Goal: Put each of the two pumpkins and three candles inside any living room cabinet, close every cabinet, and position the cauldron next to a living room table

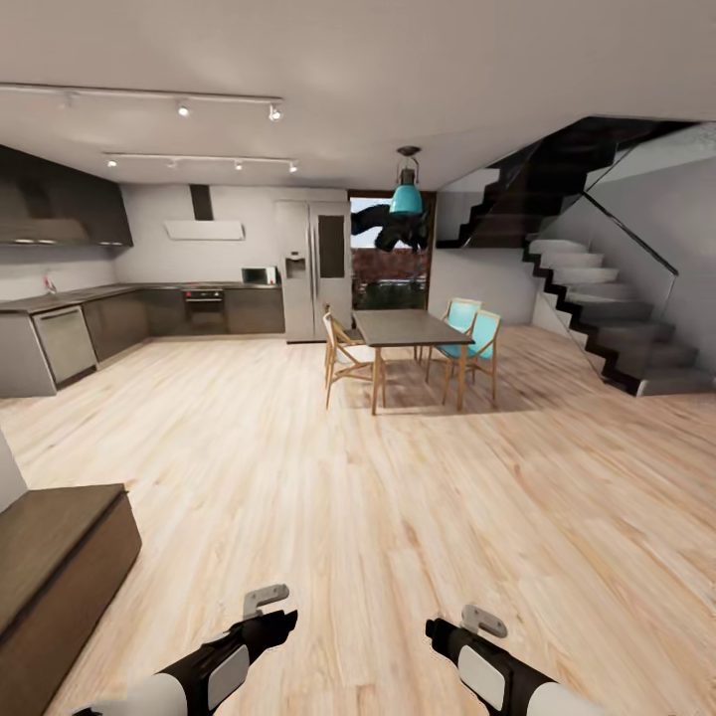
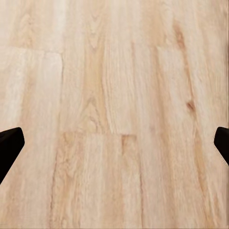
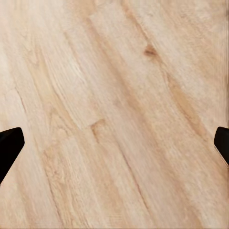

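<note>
Claws first, nearest the head camera: the left claw (image 1: 267, 599) and right claw (image 1: 483, 619) are in full view, only the forearms cut off by the lower edge of the head view, each showing a black wrist housing with a pale grey tip. Both arms extend forward and low over the pale plank wooden floor (image 1: 398, 517), side by side and well apart. In each wrist view the black fingertips (image 2: 9, 145) (image 3: 9, 145) sit at opposite edges with bare floor between them, so both claws are spread and grasp nothing. At the left edge, a low dark-brown wooden cabinet (image 1: 60, 567) is partly cropped, its front barely visible. Farther off stand a dark rectangular dining worktop (image 1: 408, 326) with wooden and turquoise chairs (image 1: 475, 338), a grey kitchen (image 1: 129, 318), a steel refrigerator (image 1: 316, 268) and a dark staircase (image 1: 607, 308). A dark blurred shape (image 1: 393, 231) below the teal pendant lamp (image 1: 406, 195) is hard to identify.
</note>
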Available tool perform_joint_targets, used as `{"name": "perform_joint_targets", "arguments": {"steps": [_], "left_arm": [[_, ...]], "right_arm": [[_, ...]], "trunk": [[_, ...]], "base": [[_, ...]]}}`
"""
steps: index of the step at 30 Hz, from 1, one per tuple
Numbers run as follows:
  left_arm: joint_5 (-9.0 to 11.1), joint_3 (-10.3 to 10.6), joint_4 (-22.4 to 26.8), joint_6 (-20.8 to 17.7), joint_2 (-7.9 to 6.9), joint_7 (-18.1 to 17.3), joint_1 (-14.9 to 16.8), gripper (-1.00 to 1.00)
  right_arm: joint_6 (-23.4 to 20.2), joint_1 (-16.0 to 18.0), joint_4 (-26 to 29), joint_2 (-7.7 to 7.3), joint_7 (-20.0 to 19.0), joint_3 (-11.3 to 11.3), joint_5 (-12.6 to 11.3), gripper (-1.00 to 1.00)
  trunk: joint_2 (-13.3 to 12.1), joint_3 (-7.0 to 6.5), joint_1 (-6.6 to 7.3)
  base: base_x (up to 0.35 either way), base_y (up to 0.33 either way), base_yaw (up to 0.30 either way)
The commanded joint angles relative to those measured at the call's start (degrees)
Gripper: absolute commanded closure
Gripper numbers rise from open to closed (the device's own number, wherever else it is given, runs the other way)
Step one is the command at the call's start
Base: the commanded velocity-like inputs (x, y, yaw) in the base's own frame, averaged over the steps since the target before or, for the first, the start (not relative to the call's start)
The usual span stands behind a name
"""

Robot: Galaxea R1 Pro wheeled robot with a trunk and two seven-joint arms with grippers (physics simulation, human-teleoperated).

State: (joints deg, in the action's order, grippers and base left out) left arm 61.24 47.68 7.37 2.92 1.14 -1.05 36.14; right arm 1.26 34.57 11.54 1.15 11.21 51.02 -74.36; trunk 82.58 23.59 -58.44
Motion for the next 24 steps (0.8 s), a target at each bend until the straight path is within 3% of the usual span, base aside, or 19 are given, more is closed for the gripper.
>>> {"name": "perform_joint_targets", "arguments": {"steps": [1,11,24], "left_arm": [[0.6,0.5,-0.1,0.2,0.0,-0.1,0.0,-1.0],[0.6,0.5,-0.1,0.2,0.0,-0.1,0.1,-1.0],[0.7,0.5,-0.1,0.2,0.0,-0.1,0.1,-1.0]], "right_arm": [[0.1,0.1,0.1,-0.01,0.3,0.5,-0.5,-1.0],[0.1,0.1,0.1,-0.01,0.3,0.5,-0.5,-1.0],[0.2,0.1,0.1,0.0,0.4,0.6,-0.2,-1.0]], "trunk": [[0.0,0.1,-0.03],[0.0,0.55,-0.03],[0.0,0.65,-0.03]], "base": [[0.332,0.0,-0.271],[0.333,0.0,-0.252],[0.334,0.0,-0.028]]}}
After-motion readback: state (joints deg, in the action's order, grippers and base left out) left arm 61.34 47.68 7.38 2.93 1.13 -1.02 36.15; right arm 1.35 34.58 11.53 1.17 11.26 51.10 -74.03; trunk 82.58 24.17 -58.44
